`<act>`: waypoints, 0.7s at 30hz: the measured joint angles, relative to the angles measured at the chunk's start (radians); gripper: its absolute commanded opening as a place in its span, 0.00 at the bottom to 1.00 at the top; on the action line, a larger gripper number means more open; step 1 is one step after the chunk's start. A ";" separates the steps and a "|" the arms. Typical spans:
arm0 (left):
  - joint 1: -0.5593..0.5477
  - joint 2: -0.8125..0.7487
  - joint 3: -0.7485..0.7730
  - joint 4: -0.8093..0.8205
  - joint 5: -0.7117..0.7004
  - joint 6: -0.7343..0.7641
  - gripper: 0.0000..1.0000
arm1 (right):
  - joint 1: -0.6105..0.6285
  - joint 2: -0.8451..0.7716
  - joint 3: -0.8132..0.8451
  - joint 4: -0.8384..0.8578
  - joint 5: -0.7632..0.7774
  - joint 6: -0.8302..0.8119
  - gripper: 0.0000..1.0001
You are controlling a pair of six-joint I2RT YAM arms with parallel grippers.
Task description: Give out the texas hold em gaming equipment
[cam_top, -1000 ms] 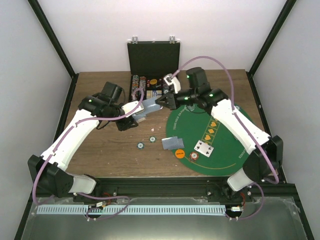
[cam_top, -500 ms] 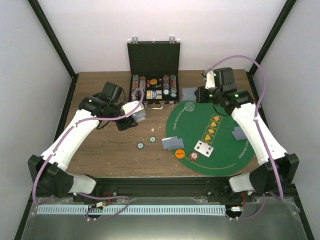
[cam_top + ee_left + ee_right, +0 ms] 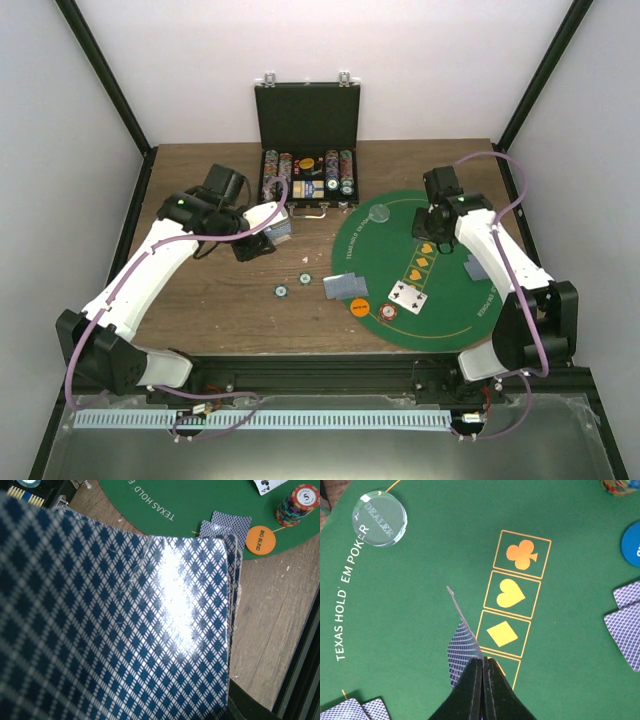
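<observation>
My left gripper (image 3: 268,238) is over the wood left of the mat, shut on a deck of blue-backed playing cards (image 3: 281,230). That deck (image 3: 115,630) fills the left wrist view and hides the fingers. My right gripper (image 3: 432,226) hangs over the mat's suit boxes, shut (image 3: 483,666) on one card (image 3: 463,642) seen almost edge-on. On the mat lie the clear dealer disc (image 3: 379,212) (image 3: 379,512), face-down cards (image 3: 345,286) (image 3: 227,526), the orange big-blind disc (image 3: 360,307) (image 3: 260,539), a chip stack (image 3: 388,313) (image 3: 300,504), face-up cards (image 3: 407,295) and more face-down cards (image 3: 478,267) (image 3: 626,614).
The round green mat (image 3: 450,320) covers the right half of the table. The open black case (image 3: 307,120) with chip rows stands at the back. Two teal chips (image 3: 304,279) (image 3: 282,291) lie on the wood. A blue disc (image 3: 633,545) shows at the right wrist view's edge.
My right arm left the deck in my left gripper, swung right past the case and came down over the mat's suit boxes with a card. The left arm stayed put.
</observation>
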 measured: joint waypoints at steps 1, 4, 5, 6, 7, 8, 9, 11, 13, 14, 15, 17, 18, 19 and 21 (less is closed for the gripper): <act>0.000 0.000 0.000 0.000 0.000 0.000 0.39 | 0.000 -0.003 0.000 -0.003 0.002 0.022 0.01; 0.000 0.000 -0.001 0.003 0.000 0.000 0.39 | 0.000 -0.004 0.000 -0.040 0.024 0.087 0.01; 0.000 0.000 -0.001 0.003 0.000 0.000 0.39 | 0.000 0.002 0.005 -0.069 0.039 0.116 0.01; 0.000 0.000 -0.001 0.003 0.000 0.000 0.39 | 0.000 0.014 0.014 -0.105 0.053 0.142 0.01; 0.000 0.000 -0.001 0.003 0.000 0.000 0.39 | 0.000 0.030 0.027 -0.135 0.067 0.164 0.01; 0.000 0.000 -0.001 0.004 0.000 0.000 0.39 | 0.000 0.057 0.047 -0.176 0.084 0.190 0.01; 0.000 0.000 -0.001 0.004 0.001 0.000 0.39 | 0.000 0.080 0.059 -0.203 0.096 0.211 0.01; 0.000 0.000 -0.001 0.004 0.001 0.000 0.40 | 0.000 0.117 0.067 -0.251 0.124 0.251 0.01; 0.000 0.000 -0.001 0.004 0.001 0.000 0.40 | 0.000 0.136 0.066 -0.307 0.158 0.294 0.01; 0.000 0.000 -0.001 0.004 0.001 0.000 0.40 | 0.000 0.138 0.066 -0.335 0.178 0.316 0.01; 0.000 0.000 -0.001 0.004 0.001 0.000 0.39 | 0.000 0.138 0.066 -0.356 0.198 0.333 0.01; 0.000 0.000 -0.001 0.004 0.001 0.000 0.39 | 0.000 0.139 0.061 -0.385 0.230 0.362 0.01; 0.000 0.000 -0.001 0.004 0.001 0.000 0.39 | 0.000 0.142 0.053 -0.396 0.246 0.378 0.01; 0.000 0.000 -0.001 0.004 0.001 0.000 0.39 | 0.000 0.147 0.045 -0.408 0.258 0.391 0.01; 0.000 0.000 -0.002 0.004 0.001 0.000 0.40 | 0.000 0.159 0.031 -0.422 0.281 0.418 0.01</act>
